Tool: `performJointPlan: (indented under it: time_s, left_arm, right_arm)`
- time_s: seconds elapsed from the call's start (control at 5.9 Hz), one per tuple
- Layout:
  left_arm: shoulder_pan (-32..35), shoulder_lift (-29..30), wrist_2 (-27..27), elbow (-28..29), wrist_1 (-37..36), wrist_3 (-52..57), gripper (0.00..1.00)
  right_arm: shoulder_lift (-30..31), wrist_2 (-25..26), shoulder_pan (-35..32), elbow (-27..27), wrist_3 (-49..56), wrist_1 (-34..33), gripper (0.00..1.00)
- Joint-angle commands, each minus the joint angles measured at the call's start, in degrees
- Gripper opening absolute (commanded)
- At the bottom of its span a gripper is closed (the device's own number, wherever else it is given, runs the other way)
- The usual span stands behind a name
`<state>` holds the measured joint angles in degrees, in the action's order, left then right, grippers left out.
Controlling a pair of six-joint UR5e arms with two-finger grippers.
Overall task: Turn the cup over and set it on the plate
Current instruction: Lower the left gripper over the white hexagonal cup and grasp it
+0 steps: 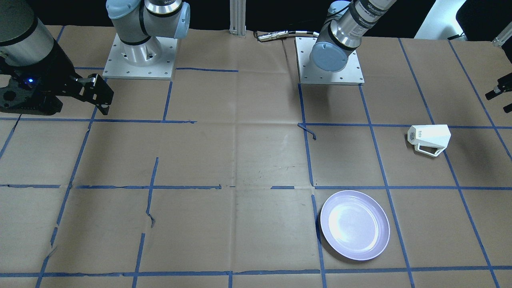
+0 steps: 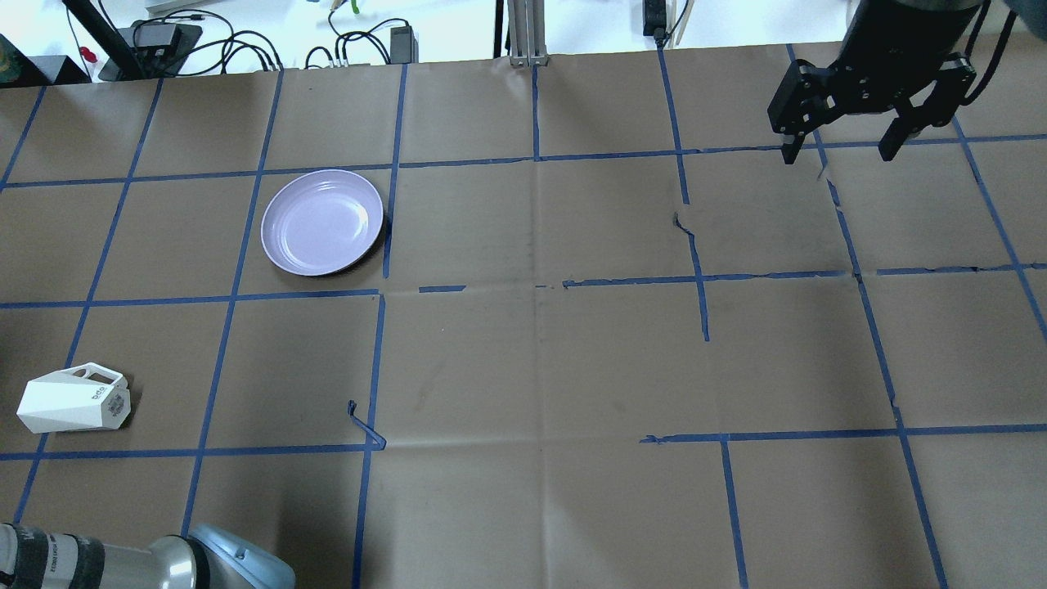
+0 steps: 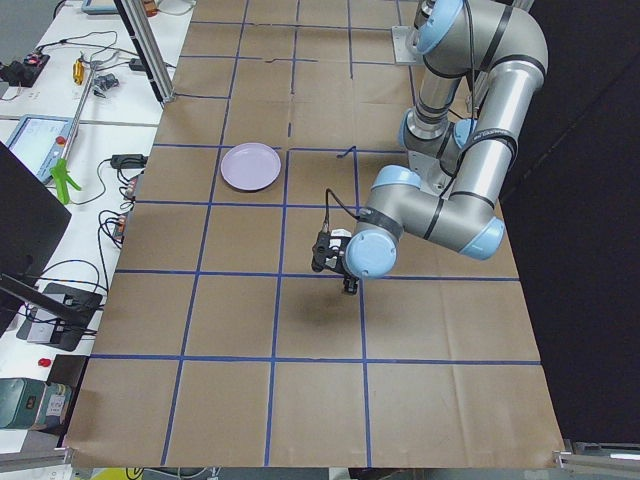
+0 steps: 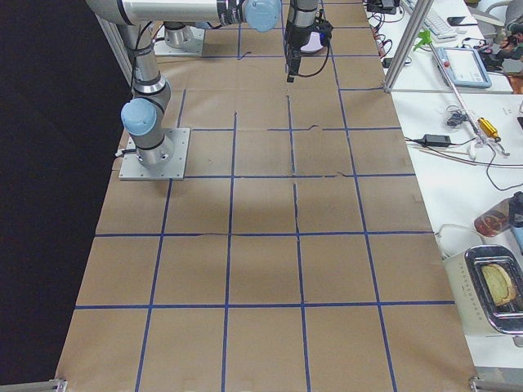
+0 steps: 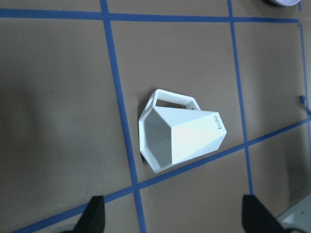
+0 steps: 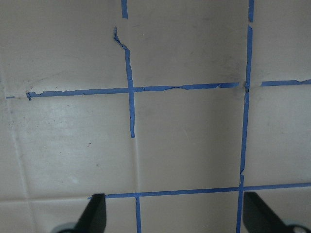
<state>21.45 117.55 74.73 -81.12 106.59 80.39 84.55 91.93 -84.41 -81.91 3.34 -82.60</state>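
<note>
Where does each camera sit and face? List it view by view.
Front: across the table, facing both arm bases; shows cup, plate.
Overhead: behind and above, looking down; right hand top right.
Left side: table end; left arm near, plate beyond.
Right side: opposite end; right arm near.
Left wrist: down on the cup, open left hand at bottom.
Right wrist: down on bare taped paper.
Shared: front and overhead both show cup and plate.
</note>
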Motion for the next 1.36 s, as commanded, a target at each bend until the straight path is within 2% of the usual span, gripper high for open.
performJointPlan:
  time_s: [0.0, 0.34, 0.51, 0.68, 0.85, 1.02, 1.19]
  left_arm:
    - [-1.5, 10.5, -5.0, 1.8, 8.6, 3.9, 0.99]
    - [-1.6, 17.2, -8.2, 1.7, 16.5, 6.5, 0.99]
    - [-1.6, 18.2, -8.5, 1.7, 20.0, 7.1, 0.99]
    - [-1.6, 19.0, -11.2, 1.7, 22.8, 7.3, 0.99]
    - [-1.5, 19.1, -12.0, 1.7, 23.3, 7.7, 0.79]
    - [-1.5, 19.2, -11.7, 1.7, 23.7, 8.3, 0.24]
    - [-1.5, 19.3, -11.8, 1.7, 23.7, 10.5, 0.00]
  right_arm:
    - [0.0, 0.0, 0.0, 0.0, 0.0, 0.1, 1.00]
    - [0.0, 0.0, 0.0, 0.0, 0.0, 0.0, 1.00]
    - [0.0, 0.0, 0.0, 0.0, 0.0, 0.0, 1.00]
    - [0.0, 0.0, 0.0, 0.0, 0.0, 0.0, 1.00]
    - [0.0, 0.0, 0.0, 0.0, 0.0, 0.0, 1.00]
    - [0.0, 0.0, 0.0, 0.0, 0.0, 0.1, 1.00]
    - [0.0, 0.0, 0.0, 0.0, 0.0, 0.0, 1.00]
